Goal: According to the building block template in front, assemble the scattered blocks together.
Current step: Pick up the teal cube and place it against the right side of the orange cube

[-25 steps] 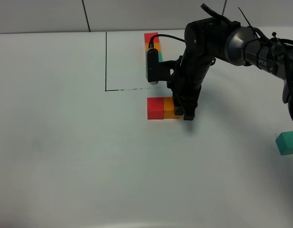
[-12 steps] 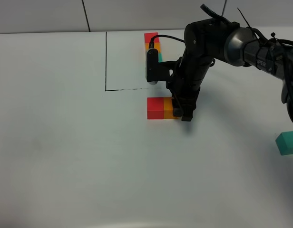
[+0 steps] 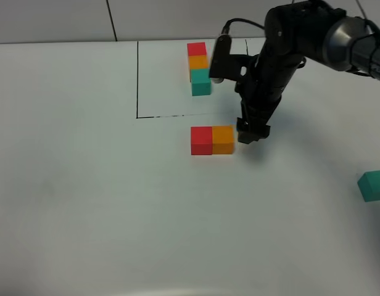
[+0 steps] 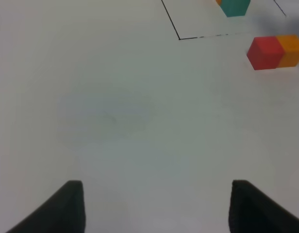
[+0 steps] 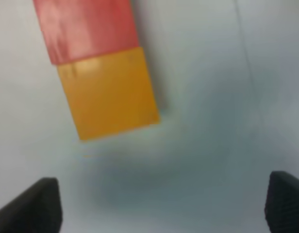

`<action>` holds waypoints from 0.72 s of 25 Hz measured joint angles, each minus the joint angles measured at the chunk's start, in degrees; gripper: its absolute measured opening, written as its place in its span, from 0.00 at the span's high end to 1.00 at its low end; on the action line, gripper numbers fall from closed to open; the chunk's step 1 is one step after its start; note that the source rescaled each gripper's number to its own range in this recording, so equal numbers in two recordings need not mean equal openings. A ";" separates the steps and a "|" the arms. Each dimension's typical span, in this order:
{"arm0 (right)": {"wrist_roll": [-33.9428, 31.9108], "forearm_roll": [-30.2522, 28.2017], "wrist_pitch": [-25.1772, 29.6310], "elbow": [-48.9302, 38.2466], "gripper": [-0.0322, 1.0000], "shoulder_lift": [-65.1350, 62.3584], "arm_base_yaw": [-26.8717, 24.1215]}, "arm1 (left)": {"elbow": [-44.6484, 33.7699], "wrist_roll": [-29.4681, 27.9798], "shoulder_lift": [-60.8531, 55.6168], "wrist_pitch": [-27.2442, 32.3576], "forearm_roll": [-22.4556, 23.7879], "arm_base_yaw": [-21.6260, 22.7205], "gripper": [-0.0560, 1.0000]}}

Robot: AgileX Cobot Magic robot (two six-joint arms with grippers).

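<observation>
Right hand [image 3: 251, 134] gapes beside two joined cubes [image 3: 212, 140], one teal cube [image 3: 373, 186] apart

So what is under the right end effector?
Bare table in shadow, seen between the open jaws of the right end effector. The orange cube, touching the red cube, lies beside it, not underneath. The spots directly under the fingertips are bare.

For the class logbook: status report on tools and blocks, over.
Right tool open, empty, beside orange cube. Left tool open, empty. Red cube joined to orange; teal-green cube apart, far right. Nothing blocking it.
</observation>
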State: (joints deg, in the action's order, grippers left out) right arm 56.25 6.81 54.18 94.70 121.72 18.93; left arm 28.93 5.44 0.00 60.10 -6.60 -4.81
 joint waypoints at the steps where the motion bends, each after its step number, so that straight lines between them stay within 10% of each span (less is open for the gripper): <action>1: -1.36 -0.20 -0.58 -2.10 0.27 -1.55 -0.79 | 0.00 0.00 0.00 0.00 0.00 0.00 0.60; 18: -40.20 -8.05 -12.70 -41.26 0.27 -29.77 -21.02 | 0.00 0.00 0.00 0.00 0.00 0.00 0.60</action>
State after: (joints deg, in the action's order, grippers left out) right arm 16.05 -1.25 41.48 53.44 91.95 -2.09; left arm 28.93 5.44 0.00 60.10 -6.60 -4.81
